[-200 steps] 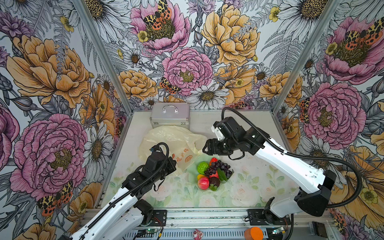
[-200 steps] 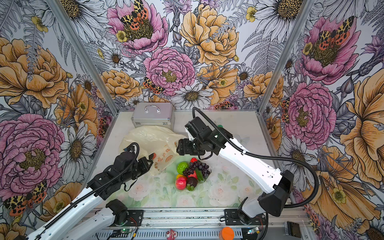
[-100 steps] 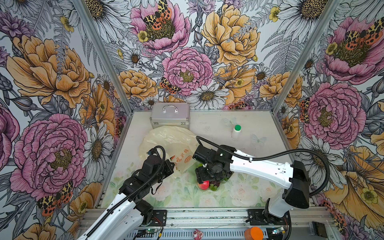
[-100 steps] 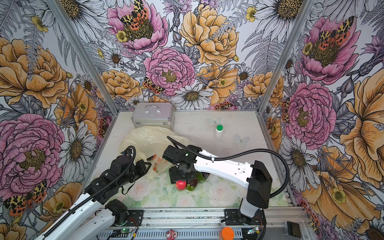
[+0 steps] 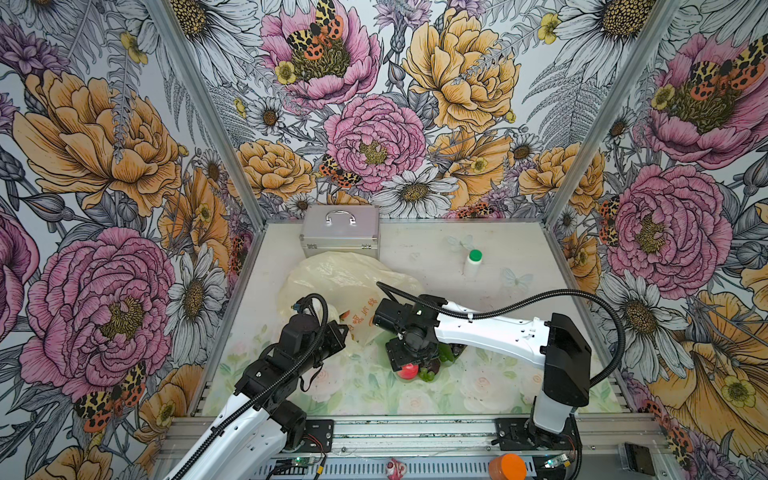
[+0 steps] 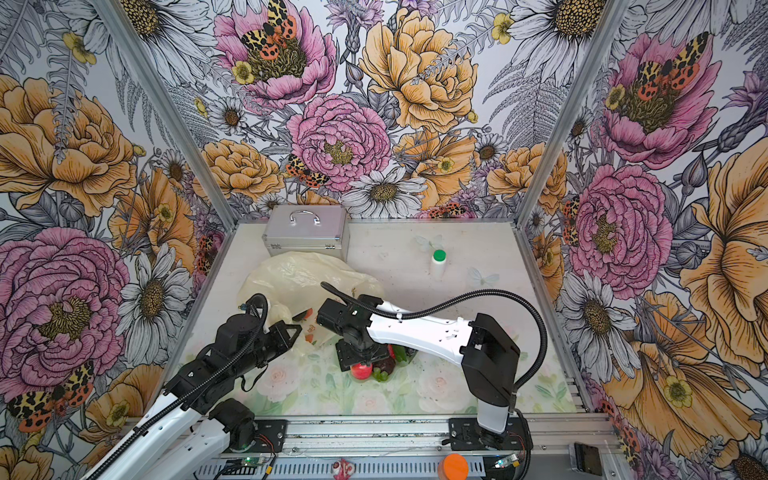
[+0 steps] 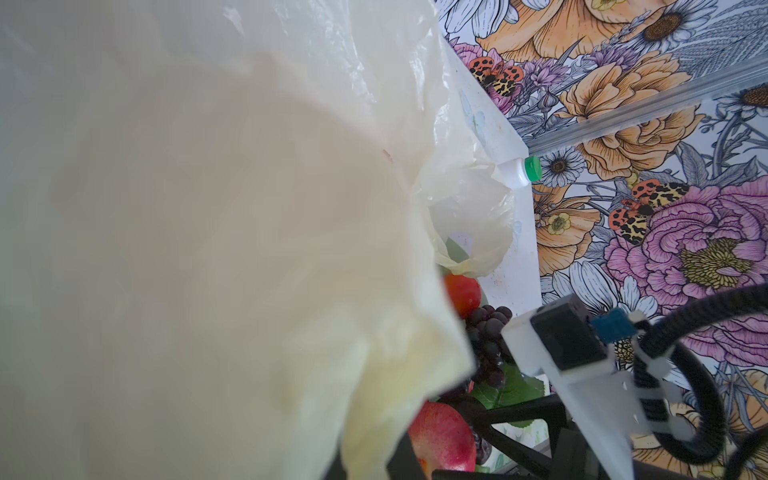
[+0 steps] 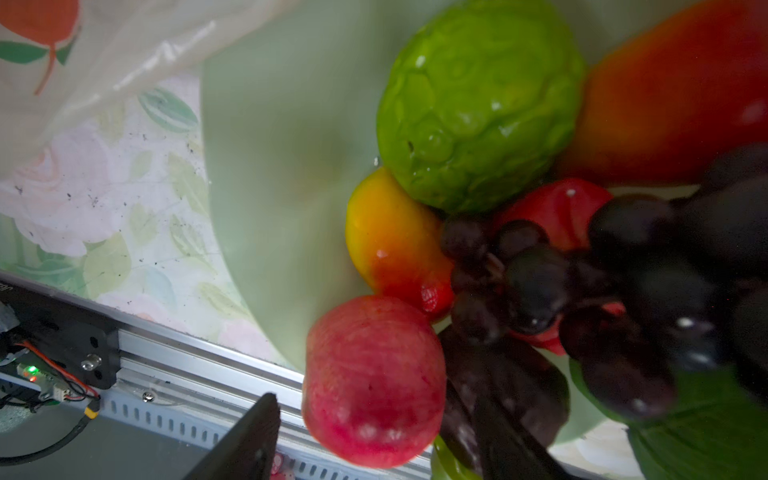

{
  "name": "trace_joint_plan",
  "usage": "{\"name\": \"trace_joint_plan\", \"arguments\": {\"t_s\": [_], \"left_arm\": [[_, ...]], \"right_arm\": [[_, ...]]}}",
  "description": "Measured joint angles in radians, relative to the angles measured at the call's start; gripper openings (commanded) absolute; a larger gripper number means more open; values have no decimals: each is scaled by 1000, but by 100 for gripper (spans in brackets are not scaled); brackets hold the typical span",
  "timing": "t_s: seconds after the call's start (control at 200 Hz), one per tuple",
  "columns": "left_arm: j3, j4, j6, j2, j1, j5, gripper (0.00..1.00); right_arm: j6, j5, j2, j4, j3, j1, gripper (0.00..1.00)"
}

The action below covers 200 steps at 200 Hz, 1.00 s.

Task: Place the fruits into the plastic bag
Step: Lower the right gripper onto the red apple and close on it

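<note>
The plastic bag (image 5: 345, 278) (image 6: 299, 278) lies crumpled at the left, and its pale film fills the left wrist view (image 7: 208, 249). My left gripper (image 5: 338, 332) (image 6: 293, 334) is shut on the bag's near edge, its fingers hidden by film. The fruits are heaped on a pale green dish (image 8: 282, 166): red-pink apple (image 8: 374, 378) (image 5: 408, 371) (image 7: 442, 436), bumpy lime-green ball (image 8: 478, 104), mango (image 8: 390, 241), purple grapes (image 8: 623, 282) (image 7: 486, 332). My right gripper (image 8: 374, 449) (image 5: 411, 365) is low over the dish, open, one finger on each side of the apple.
A silver case (image 5: 340, 230) stands at the back left, just behind the bag. A white bottle with a green cap (image 5: 473, 264) stands at the back right. The metal front rail (image 8: 187, 374) runs just beyond the dish's near rim.
My right arm swung from raised beside the bag down onto the fruit dish and now straddles the apple. The left gripper stayed almost where it was, still holding the bag.
</note>
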Motion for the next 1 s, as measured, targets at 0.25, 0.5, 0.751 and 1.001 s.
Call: {"name": "trace_joint_plan", "arguments": {"t_s": [0.25, 0.5, 0.751, 1.001], "left_arm": [[0, -9, -1, -55, 1, 0, 0], [-2, -22, -4, -71, 1, 0, 0], [-2, -27, -4, -72, 3, 0, 0], [-2, -27, -4, -72, 3, 0, 0]], "right_arm": [[-16, -1, 21, 2, 27, -2, 74], [-19, -5, 53, 6, 35, -2, 72], [-18, -9, 66, 17, 35, -1, 67], [-14, -9, 66, 35, 26, -1, 69]]}}
